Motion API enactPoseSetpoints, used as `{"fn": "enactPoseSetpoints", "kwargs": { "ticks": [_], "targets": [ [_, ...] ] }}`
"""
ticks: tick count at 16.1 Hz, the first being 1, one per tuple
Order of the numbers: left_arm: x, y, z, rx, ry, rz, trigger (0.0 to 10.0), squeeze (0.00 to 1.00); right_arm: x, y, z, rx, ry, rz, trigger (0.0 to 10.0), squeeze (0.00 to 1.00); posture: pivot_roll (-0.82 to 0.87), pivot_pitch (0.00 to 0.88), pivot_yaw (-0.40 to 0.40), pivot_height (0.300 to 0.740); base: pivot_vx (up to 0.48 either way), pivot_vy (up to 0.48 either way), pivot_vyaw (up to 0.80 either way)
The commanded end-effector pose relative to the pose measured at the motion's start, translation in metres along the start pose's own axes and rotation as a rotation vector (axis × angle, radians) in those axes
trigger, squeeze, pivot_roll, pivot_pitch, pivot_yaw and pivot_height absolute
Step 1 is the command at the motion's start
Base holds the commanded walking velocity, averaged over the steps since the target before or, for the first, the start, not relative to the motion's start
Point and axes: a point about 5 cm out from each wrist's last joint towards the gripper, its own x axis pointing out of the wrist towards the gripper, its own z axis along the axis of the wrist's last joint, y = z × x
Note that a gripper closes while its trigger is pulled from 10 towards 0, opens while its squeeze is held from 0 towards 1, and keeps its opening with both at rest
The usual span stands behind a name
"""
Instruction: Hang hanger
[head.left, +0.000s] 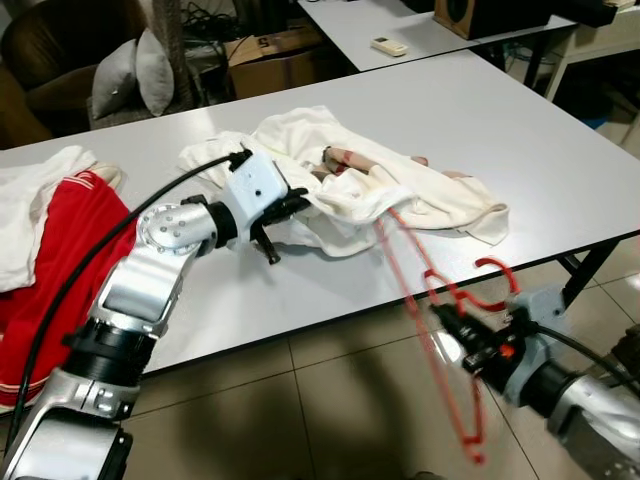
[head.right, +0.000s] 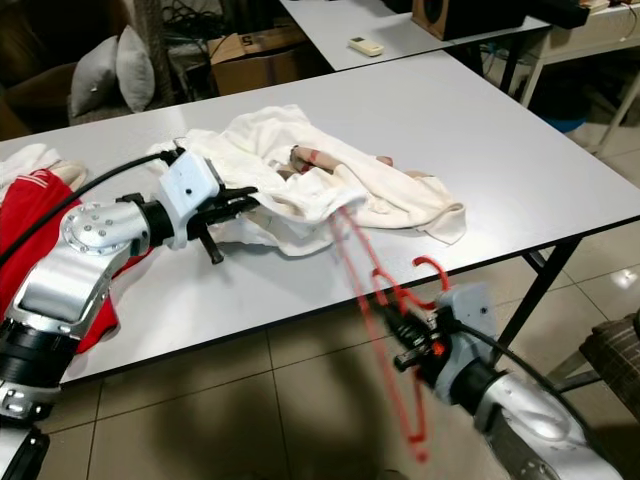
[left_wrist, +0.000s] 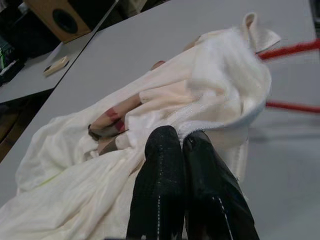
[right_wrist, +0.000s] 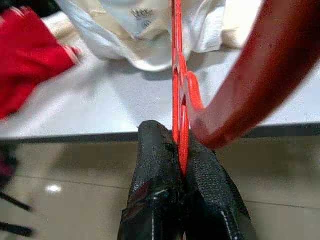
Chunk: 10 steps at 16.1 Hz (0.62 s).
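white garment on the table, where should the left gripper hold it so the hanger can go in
Judging by its pose, at the thick folded hem of the white garment, from the robot's near left side, where the left gripper is pinched. The red hanger enters from the right, so this leaves that opening free.

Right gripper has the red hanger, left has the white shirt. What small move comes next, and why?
Probably push the hanger a little further into the shirt: the right gripper grips it off the table edge, only one end reaches the fabric, and the left gripper pinches the hem.
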Motion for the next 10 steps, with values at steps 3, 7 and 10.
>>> {"fn": "enactPoseSetpoints", "kwargs": {
  "ticks": [3,7,10],
  "targets": [
    [0.004,-0.009,0.013,0.049,-0.076,0.0,0.0,0.0,0.007,0.01,-0.012,0.173,0.026,0.092,10.0,0.0,-0.06,0.0,0.144,0.74,0.0,0.0,0.0],
    [-0.003,0.021,0.027,0.006,-0.153,0.234,0.0,0.0,-0.004,0.007,-0.018,0.165,0.078,0.085,10.0,0.0,-0.06,0.0,0.152,0.74,0.0,0.0,0.0],
    [-0.006,0.017,0.031,0.012,-0.185,0.202,0.0,0.0,-0.007,0.001,-0.008,0.179,0.019,0.064,10.0,0.0,-0.07,0.0,0.156,0.74,0.0,0.0,0.0]
  ]
}}
